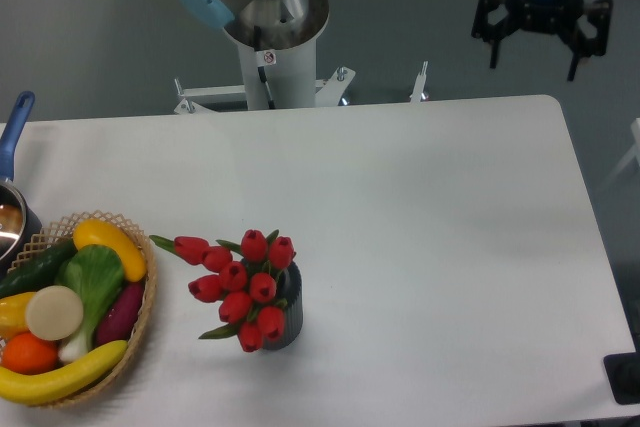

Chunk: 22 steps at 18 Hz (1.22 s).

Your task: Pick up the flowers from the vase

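One bunch of flowers (240, 282) stands in the vase (287, 315) at the lower centre-left of the frame, the red buds fanning out wider than the vase mouth and leaning left, so the stems are probably best reached just above the rim. The gripper (541, 55) hangs at the upper right, well apart from them, its fingers spread with nothing between; nothing has been grasped. A basket (140, 322) of fruit sits near the bunch's left, which likely limits approach from that side.

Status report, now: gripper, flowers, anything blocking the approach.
Gripper open, high beyond the table's far right edge. Flowers in the vase, untouched. Basket sits left of them, apart; path from above looks clear.
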{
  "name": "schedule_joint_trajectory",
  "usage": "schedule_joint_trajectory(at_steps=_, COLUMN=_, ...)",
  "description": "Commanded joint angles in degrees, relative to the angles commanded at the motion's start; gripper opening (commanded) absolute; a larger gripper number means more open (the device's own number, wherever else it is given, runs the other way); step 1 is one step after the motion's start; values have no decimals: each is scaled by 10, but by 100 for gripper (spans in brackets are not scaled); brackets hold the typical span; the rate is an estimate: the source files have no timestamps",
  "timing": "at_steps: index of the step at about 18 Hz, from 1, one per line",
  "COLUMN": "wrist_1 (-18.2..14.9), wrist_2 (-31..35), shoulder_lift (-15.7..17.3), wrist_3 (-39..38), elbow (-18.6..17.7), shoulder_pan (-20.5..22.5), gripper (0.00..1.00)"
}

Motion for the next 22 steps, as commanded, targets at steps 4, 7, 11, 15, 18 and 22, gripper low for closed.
schedule_joint_trajectory(at_steps=4, wrist_1=1, wrist_2=0, shoulder_lift=-3, wrist_3=1, elbow=-4, shoulder_pan=-2, gripper=100)
schedule_joint_trajectory(at_steps=7, wrist_1=1, wrist_2=-22, shoulder_lift=-4, wrist_3=-2, elbow=-10, shoulder_pan=-3, gripper=100)
schedule_joint_trajectory(at_steps=11, wrist_1=66, wrist_2=-48, shoulder_lift=-1, wrist_3=-1, elbow=-60, shoulder_pan=-6, gripper=100)
schedule_joint_trajectory(at_steps=15, wrist_1=124, wrist_2=-55, shoulder_lift=-3, wrist_3=-25, elbow=-112, shoulder_pan=-40, gripper=100)
schedule_joint_trajectory(at_steps=18, wrist_1=125, wrist_2=-68, shoulder_lift=-13, wrist_3=-49, elbow=-120, shoulder_pan=-59, gripper=100)
schedule_joint_trajectory(at_steps=22, wrist_1=152, wrist_2=-137, shoulder_lift=-14, wrist_3=-99, elbow=-133, shoulder_pan=-65, gripper=100)
